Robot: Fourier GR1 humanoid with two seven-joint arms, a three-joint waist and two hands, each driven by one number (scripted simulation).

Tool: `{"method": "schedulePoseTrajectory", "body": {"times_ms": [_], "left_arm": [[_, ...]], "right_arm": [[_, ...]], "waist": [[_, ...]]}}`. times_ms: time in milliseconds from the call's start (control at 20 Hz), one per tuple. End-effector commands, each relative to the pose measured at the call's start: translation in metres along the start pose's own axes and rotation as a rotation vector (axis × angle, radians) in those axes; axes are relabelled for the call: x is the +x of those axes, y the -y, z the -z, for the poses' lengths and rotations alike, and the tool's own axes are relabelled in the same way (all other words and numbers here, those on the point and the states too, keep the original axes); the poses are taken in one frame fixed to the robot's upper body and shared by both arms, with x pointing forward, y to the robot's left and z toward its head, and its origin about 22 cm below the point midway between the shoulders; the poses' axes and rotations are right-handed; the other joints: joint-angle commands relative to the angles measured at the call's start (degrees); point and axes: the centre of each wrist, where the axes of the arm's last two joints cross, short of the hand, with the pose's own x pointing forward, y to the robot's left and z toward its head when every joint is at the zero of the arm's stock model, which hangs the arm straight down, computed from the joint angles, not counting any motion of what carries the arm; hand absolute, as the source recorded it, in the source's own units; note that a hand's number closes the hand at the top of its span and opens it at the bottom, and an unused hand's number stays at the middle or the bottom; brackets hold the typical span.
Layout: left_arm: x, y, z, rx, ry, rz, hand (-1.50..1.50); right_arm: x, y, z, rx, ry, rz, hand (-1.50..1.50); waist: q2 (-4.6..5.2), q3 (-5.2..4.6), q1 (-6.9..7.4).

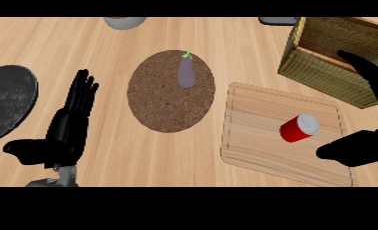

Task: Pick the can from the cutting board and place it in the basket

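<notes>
Bare board (255, 124) around can (299, 127), open counter (236, 44) toward basket (332, 64), eggplant (186, 70) on mat (170, 99) well apart

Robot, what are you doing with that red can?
The red can stands upright on the wooden cutting board; nothing holds it yet. The right hand is close beside it at the board's right edge, with one dark part up by the woven basket, where the can should go. The left hand rests open on the counter at the left. An eggplant lies on a round brown mat.

Eggplant (186, 71) lying on round cork mat (166, 101); dark plate (13, 96) at left edge; grey bowl (124, 22) at top.
</notes>
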Motion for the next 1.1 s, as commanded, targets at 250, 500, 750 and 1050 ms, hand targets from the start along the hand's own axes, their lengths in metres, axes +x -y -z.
{"method": "schedulePoseTrajectory", "body": {"times_ms": [250, 500, 750, 1050], "left_arm": [[-0.002, 0.015, 0.009, -0.018, 0.000, -0.015, 0.00], [-0.014, 0.006, -0.007, -0.024, -0.004, -0.006, 0.00], [-0.012, 0.014, -0.003, 0.003, -0.011, -0.024, 0.00], [-0.005, 0.007, 0.004, -0.025, 0.004, -0.001, 0.00]], "right_arm": [[0.013, 0.006, 0.011, 0.047, -0.250, -0.159, -1.50], [0.004, -0.014, 0.018, 0.065, -0.299, -0.140, -1.50], [-0.009, -0.036, 0.021, 0.087, -0.273, -0.133, -1.50], [0.002, -0.049, 0.023, 0.088, -0.243, -0.105, -1.50]], "waist": [[0.38, 0.13, 0.31], [0.27, 0.21, 0.37], [0.32, 0.30, -0.12], [0.28, 0.30, 0.01]]}}
